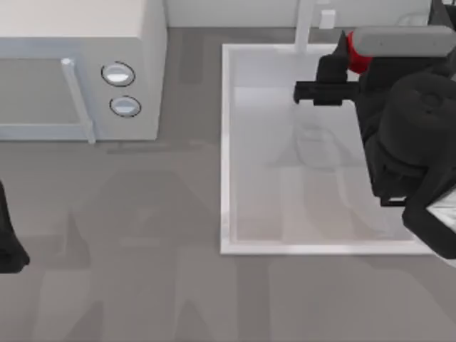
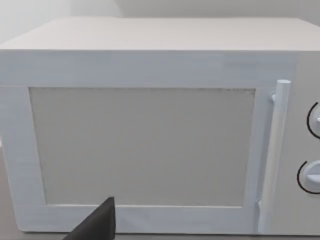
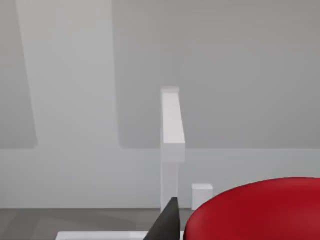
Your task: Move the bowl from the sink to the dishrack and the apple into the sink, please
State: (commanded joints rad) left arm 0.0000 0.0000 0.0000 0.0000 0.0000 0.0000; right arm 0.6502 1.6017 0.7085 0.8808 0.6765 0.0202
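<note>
The white sink (image 1: 226,142) takes up the right half of the table, and the part of its basin that shows holds nothing. My right gripper (image 1: 347,60) hangs over the sink's back right corner, near the white faucet post (image 1: 305,27). It is shut on the red apple (image 1: 351,53). In the right wrist view the apple (image 3: 255,210) bulges large beside one dark finger (image 3: 167,224), with the faucet post (image 3: 171,135) behind. The bowl and the dishrack are out of view. My left arm (image 1: 10,246) is parked at the table's left edge.
A white microwave (image 1: 78,64) with two knobs (image 1: 118,74) and a bar handle stands at the back left. The left wrist view faces its door (image 2: 142,145). Bare grey tabletop (image 1: 142,242) lies in front of the microwave and left of the sink.
</note>
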